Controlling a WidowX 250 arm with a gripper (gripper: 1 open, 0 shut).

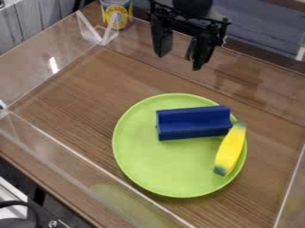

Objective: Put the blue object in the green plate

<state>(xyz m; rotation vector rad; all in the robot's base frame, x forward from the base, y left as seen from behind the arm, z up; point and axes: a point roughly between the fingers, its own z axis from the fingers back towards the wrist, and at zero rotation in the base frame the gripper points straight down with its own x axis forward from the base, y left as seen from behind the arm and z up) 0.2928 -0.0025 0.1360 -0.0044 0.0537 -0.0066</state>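
Tabletop: green plate (141, 161), 2 items inside

Camera, one view. Set above the surface (71, 98), beyond its near edge. Looks steeply down at a slant, across the wood toward the end effector (180, 60) at the top border. Turned askew to the surface, with the left edge running diagonally. Near enough for the green plate (149, 169) to fill much of the lower middle; far enough to take in the clear side wall (36, 58) and, in part, the can (117, 14) at upper left.
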